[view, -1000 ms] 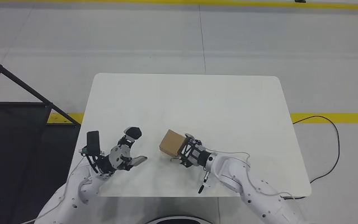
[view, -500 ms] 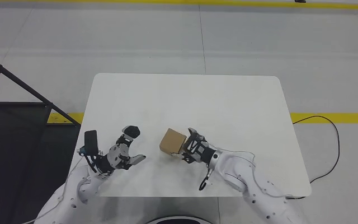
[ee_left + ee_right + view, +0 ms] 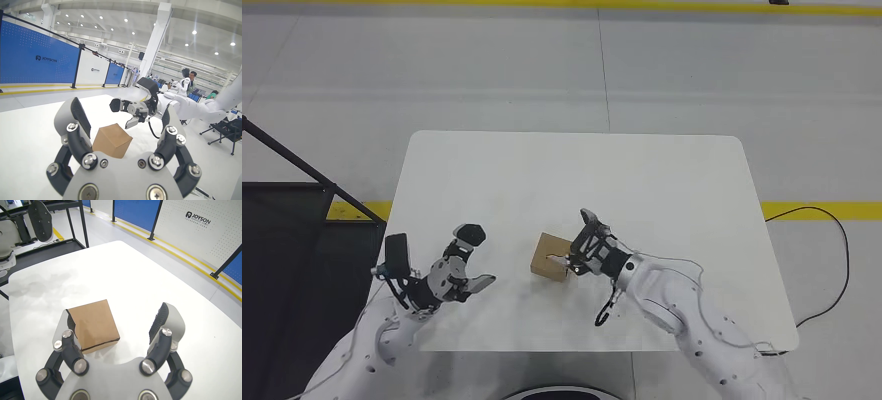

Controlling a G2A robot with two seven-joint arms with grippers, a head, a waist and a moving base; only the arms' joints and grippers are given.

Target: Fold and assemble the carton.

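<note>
A small brown carton (image 3: 549,257) stands closed as a cube on the white table (image 3: 642,180), near the front edge. My right gripper (image 3: 573,241) hovers just right of it, open, with one finger at the carton's edge and nothing held. In the right wrist view the carton (image 3: 94,323) lies partly between the spread fingers of that gripper (image 3: 115,309). My left gripper (image 3: 477,260) is open and empty, a short way left of the carton. From the left wrist, the carton (image 3: 111,140) sits ahead of the fingers, with the right gripper (image 3: 122,114) behind it.
Bare white tabletop stretches behind and to the right of the carton. A black frame and rack (image 3: 282,230) stand off the table's left side. The table's front edge (image 3: 542,350) runs close to both arms.
My right gripper has risen and turned beside the carton, its fingers still spread wide. The left gripper has drifted slightly left, away from the carton. The carton has barely shifted.
</note>
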